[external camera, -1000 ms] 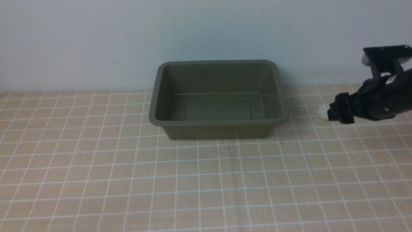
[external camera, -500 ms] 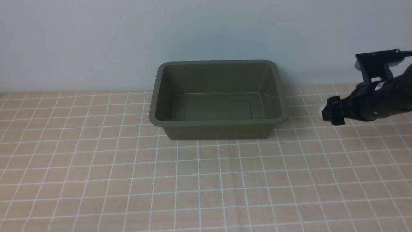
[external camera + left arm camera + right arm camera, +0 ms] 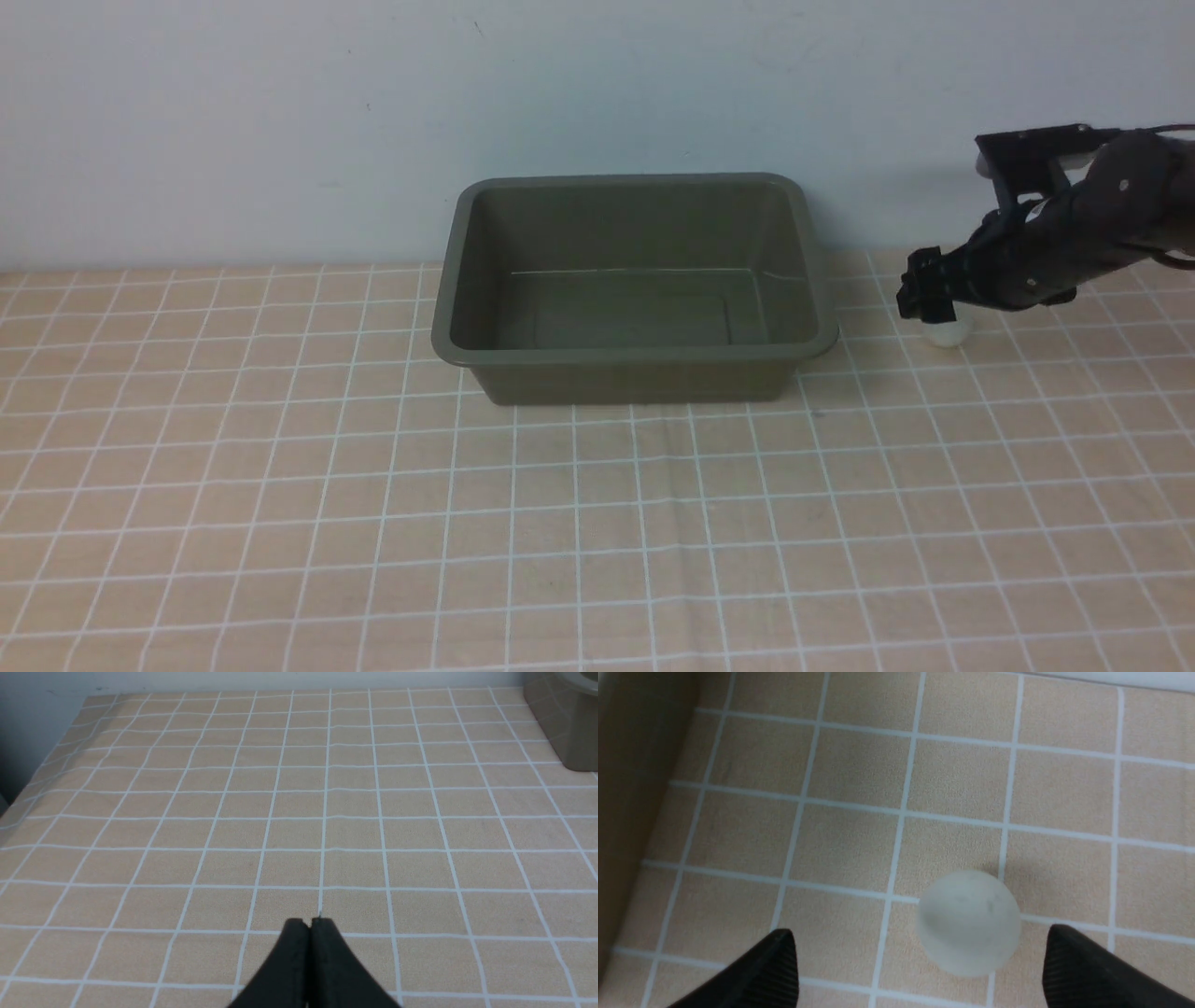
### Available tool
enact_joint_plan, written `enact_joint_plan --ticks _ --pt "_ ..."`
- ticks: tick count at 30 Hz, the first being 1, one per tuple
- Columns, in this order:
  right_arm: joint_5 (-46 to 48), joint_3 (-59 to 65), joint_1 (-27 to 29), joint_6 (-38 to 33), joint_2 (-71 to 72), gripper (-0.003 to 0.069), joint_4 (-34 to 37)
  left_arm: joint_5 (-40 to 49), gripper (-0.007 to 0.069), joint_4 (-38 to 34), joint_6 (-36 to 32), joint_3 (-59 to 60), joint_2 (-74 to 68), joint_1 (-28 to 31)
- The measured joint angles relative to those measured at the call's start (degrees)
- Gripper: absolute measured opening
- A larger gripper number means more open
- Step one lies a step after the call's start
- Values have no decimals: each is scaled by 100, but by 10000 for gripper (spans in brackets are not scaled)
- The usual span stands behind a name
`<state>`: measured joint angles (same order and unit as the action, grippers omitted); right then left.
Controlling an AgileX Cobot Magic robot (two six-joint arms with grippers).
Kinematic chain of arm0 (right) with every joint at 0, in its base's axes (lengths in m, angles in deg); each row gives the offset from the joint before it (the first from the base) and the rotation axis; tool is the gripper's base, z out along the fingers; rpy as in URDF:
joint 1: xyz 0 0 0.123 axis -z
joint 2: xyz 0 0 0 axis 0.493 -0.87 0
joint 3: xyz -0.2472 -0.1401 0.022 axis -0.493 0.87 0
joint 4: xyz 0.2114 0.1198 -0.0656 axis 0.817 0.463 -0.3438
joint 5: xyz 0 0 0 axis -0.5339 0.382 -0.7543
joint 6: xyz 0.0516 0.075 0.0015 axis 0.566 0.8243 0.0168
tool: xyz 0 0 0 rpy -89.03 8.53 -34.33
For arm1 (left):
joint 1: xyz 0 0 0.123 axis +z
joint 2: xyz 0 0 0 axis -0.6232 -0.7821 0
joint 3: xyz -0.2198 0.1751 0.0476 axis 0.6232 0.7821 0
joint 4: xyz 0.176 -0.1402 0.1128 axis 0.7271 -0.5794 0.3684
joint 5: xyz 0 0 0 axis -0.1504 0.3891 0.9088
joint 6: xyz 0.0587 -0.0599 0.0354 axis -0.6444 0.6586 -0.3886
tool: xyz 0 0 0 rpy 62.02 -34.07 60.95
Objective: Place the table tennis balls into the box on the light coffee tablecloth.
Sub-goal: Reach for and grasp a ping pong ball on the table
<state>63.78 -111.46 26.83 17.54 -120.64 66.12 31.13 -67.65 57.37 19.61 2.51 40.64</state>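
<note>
My right tool (image 3: 922, 297) is spread wide and holds nothing, with the white ball (image 3: 969, 922) lying between its fingers (image 3: 770, 970), so I can pinch it up.

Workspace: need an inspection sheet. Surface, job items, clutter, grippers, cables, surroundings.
Surface: light coffee tablecloth, white grid, slightly creased.
Job items: one table tennis ball lies on the cloth on the robot's right of the box, apart from it. The box is empty.
Clutter: nothing seen.
Grippers: right gripper is open and low over the ball, which sits between its fingers without being gripped. The left gripper is shut, holds nothing and is over bare cloth.
Cables: nothing clearly seen.
Surroundings: plain pale wall behind the table.
</note>
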Motion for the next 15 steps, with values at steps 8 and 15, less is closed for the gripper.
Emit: enact_joint_plan --ticks 8,15 --pt "205 -409 0 623 -309 638 -797 0 -69 0 0 0 0 0" --pt "328 -524 0 766 -516 624 -1067 0 -69 0 0 0 0 0"
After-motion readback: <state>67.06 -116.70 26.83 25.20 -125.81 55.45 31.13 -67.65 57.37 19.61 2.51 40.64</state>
